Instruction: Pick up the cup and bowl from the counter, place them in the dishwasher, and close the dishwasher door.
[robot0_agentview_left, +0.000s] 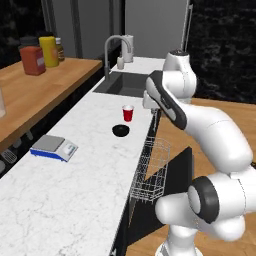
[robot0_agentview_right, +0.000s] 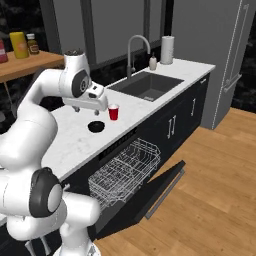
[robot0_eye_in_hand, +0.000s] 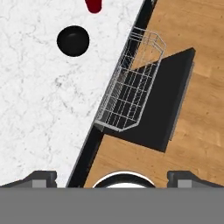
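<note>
The red cup (robot0_agentview_left: 128, 113) (robot0_agentview_right: 114, 112) stands upright on the white marble counter (robot0_agentview_left: 75, 190), close to its front edge. The black bowl (robot0_agentview_left: 120, 130) (robot0_agentview_right: 96, 126) (robot0_eye_in_hand: 73, 40) rests just nearer to me than the cup. My gripper (robot0_agentview_right: 86, 111) (robot0_eye_in_hand: 113, 177) hangs open and empty above the counter edge, beside and above both, looking straight down. Below the counter the dishwasher's silver wire rack (robot0_agentview_left: 150, 172) (robot0_agentview_right: 127, 170) (robot0_eye_in_hand: 131, 83) is pulled out over the lowered dark dishwasher door (robot0_agentview_left: 184, 167) (robot0_agentview_right: 162, 187) (robot0_eye_in_hand: 170, 100). In the hand view the cup (robot0_eye_in_hand: 94, 5) is cut off by the top edge.
A sink (robot0_agentview_right: 145, 85) with a tall faucet (robot0_agentview_right: 135, 50) lies beyond the cup. A blue-and-grey kitchen scale (robot0_agentview_left: 52, 147) sits on the near counter. Bottles (robot0_agentview_left: 40, 55) stand on the wooden shelf (robot0_agentview_left: 35, 95) to the left. Wooden floor (robot0_agentview_right: 210, 190) stretches right of the door.
</note>
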